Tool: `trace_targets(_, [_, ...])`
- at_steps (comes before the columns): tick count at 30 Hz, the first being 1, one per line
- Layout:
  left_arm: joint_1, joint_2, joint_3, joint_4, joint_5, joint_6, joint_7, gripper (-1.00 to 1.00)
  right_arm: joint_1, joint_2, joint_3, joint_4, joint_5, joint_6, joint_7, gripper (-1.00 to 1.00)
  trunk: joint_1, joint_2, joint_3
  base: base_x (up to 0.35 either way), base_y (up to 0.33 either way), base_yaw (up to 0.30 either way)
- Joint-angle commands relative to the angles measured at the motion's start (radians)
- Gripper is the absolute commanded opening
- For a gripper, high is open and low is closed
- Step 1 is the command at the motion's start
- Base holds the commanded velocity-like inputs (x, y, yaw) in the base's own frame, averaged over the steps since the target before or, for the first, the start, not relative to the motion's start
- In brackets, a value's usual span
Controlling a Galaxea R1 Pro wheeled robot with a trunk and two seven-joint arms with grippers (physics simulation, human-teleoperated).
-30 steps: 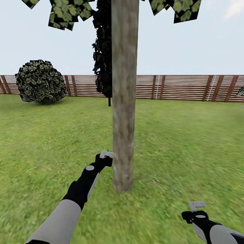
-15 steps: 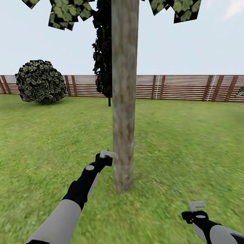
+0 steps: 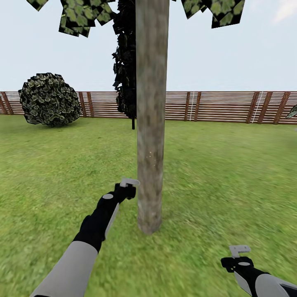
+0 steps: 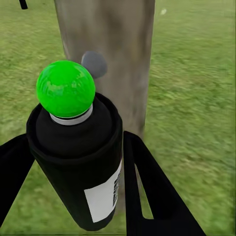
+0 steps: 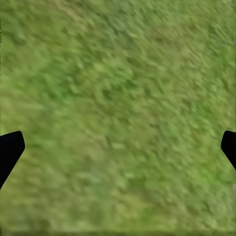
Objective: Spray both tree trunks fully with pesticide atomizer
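A tree trunk [image 3: 151,123] of mottled grey-brown bark rises in the middle of the lawn, its leaf canopy [image 3: 78,14] cut off at the top. My left gripper [image 3: 126,190] is shut on the pesticide atomizer [image 3: 129,182], held just left of the trunk and low down. In the left wrist view the atomizer [image 4: 73,147] is a dark bottle with a green ball top and a white label, clamped between both black fingers [image 4: 147,191]; it faces the trunk [image 4: 110,54] at close range. A grey blob [image 4: 93,64] shows on the bark. My right gripper [image 3: 238,256] hangs open over grass.
A round dark shrub [image 3: 49,99] stands at the back left and a narrow dark conifer [image 3: 126,62] behind the trunk. A brown slat fence [image 3: 218,106] closes the lawn at the back. Grass [image 5: 118,98] lies under the right gripper.
My left arm has risen a little and shifted slightly left with the atomizer, still beside the trunk. The green top no longer shows in the head view. The right arm is unmoved.
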Motion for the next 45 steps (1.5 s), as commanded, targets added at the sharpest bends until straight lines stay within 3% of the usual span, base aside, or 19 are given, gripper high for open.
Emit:
trace_targets(1, [0.000,0.000,0.000,-0.017,0.001,0.024,0.001,-1.00,0.000,0.000,0.000,0.000,0.000,0.000,0.000,1.00,0.000,0.000,0.000,0.000,0.000,0.000])
trace_targets(8, [-0.006,0.000,0.000,-0.083,0.003,0.141,0.001,-1.00,0.001,0.001,0.001,0.000,0.000,0.001,0.001,1.00,0.000,0.000,0.000,0.000,0.000,0.000])
trace_targets(10, [-0.035,0.000,0.000,-0.087,0.005,0.181,0.001,-1.00,0.001,0.002,0.001,0.000,0.000,0.002,0.001,1.00,0.000,0.000,0.000,0.000,0.000,0.000])
trace_targets(14, [-0.082,0.000,-0.001,-0.088,0.084,0.218,0.001,-1.00,0.001,0.002,0.001,0.000,0.000,0.002,0.002,1.00,0.000,0.000,0.000,0.000,0.000,0.000])
trace_targets(15, [-0.113,0.000,-0.001,-0.085,0.125,0.226,0.000,-1.00,0.001,0.002,0.001,0.000,0.000,0.003,0.002,1.00,0.000,0.000,0.000,0.000,0.000,0.000])
trace_targets(18, [-0.152,0.000,-0.001,-0.081,0.146,0.233,0.000,-1.00,0.002,0.003,0.001,0.000,0.000,0.003,0.002,1.00,0.000,0.000,0.000,0.000,0.000,0.000])
trace_targets(19, [-0.169,0.000,-0.001,-0.080,0.150,0.255,-0.001,-1.00,0.002,0.003,0.001,0.000,0.000,0.003,0.002,1.00,0.000,0.000,0.000,0.000,0.000,0.000])
trace_targets(20, [-0.197,0.000,-0.001,-0.080,0.154,0.319,0.001,-1.00,0.002,0.003,0.001,0.000,0.000,0.003,0.002,1.00,0.000,0.000,0.000,0.000,0.000,0.000])
trace_targets(25, [-0.261,0.000,-0.001,-0.084,0.158,0.413,0.002,-1.00,0.002,0.004,0.001,0.000,0.000,0.003,0.002,1.00,0.000,0.000,0.000,0.000,0.000,0.000])
trace_targets(34, [-0.369,0.000,-0.001,-0.084,0.160,0.452,0.001,-1.00,0.002,0.008,0.002,0.000,0.000,0.004,0.002,1.00,0.000,0.000,0.000,0.000,0.000,0.000])
trace_targets(37, [-0.425,0.000,0.000,-0.084,0.162,0.507,0.002,-1.00,0.002,0.030,0.005,0.000,0.000,0.006,0.004,1.00,0.000,0.000,0.000,0.000,0.000,0.000])
trace_targets(41, [-0.499,0.000,-0.001,-0.074,0.261,0.528,0.003,-1.00,0.002,0.042,0.008,0.000,0.001,0.007,0.005,1.00,0.000,0.000,0.000,0.000,0.000,0.000])
trace_targets(45, [-0.572,0.000,0.000,-0.059,0.289,0.595,0.005,-1.00,0.002,0.043,0.009,0.000,0.001,0.008,0.005,1.00,0.000,0.000,0.000,0.000,0.000,0.000])
